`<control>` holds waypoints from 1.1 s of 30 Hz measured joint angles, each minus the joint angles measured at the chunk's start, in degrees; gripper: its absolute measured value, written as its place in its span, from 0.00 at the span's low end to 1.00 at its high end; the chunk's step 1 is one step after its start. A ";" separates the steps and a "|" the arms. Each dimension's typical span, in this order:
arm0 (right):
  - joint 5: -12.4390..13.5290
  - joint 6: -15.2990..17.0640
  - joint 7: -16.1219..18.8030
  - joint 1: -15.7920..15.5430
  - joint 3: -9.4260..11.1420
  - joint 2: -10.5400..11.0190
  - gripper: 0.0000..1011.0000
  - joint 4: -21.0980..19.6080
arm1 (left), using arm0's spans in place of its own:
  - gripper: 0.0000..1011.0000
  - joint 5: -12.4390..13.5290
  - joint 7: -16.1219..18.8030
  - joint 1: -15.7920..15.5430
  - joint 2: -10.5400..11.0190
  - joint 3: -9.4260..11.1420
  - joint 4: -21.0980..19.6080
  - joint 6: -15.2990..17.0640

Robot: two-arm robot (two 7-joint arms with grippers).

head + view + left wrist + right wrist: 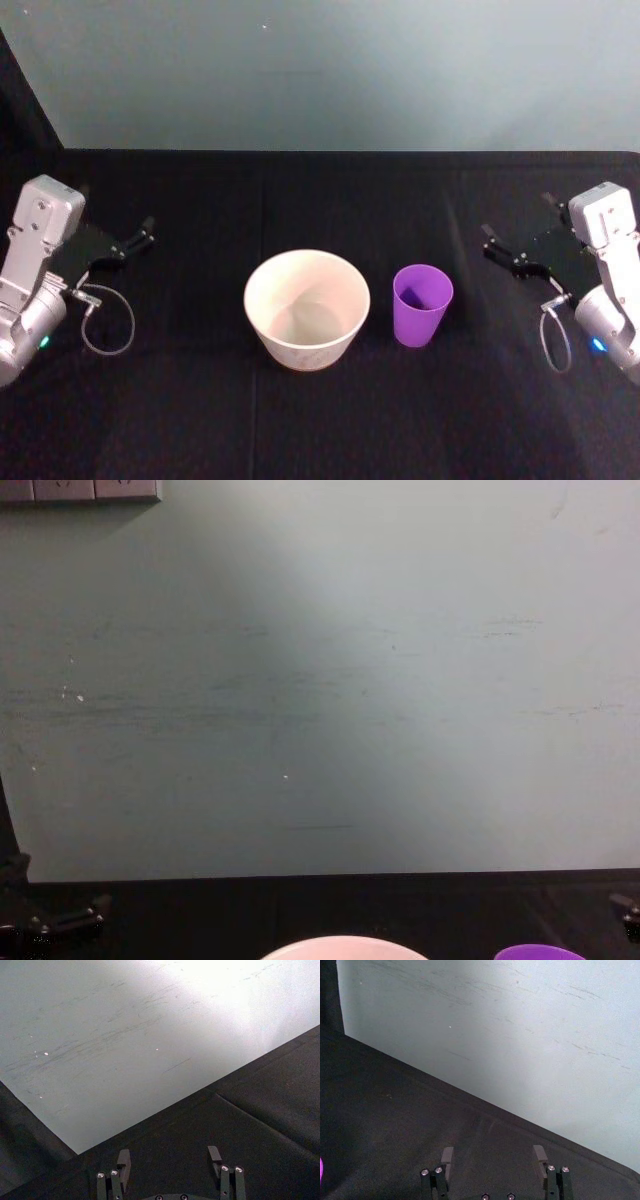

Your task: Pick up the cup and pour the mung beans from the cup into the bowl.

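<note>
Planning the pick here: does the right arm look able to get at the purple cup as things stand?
Probably yes. The right gripper is open, off to the right of the cup, with only bare black tablecloth between them. The bowl stands on the cup's other side, out of the way.

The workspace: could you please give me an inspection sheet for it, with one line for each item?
Surface: black cloth covers the table, with faint seams.
Job's things: purple cup upright, just to the robot's right of the bowl, not touching it; the bowl is upright and looks empty; beans cannot be made out inside the cup.
Clutter: nothing seen.
Pincers: left pincer open and empty at the table's left side; right pincer open and empty at the right side.
Cables: left cable loop and right cable loop hang at the wrists, apart from cup and bowl.
Surroundings: pale scuffed wall behind the table; grey wall plates high up.
</note>
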 joint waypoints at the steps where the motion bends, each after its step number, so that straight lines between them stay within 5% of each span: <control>1: 0.00 0.00 0.00 0.00 0.00 0.00 0.99 0.00 | 0.99 0.00 0.00 0.00 0.00 0.00 0.00 0.00; 33: 0.00 0.00 0.00 0.00 0.00 0.00 0.99 0.00 | 0.99 0.00 0.00 0.00 0.00 0.00 0.00 0.00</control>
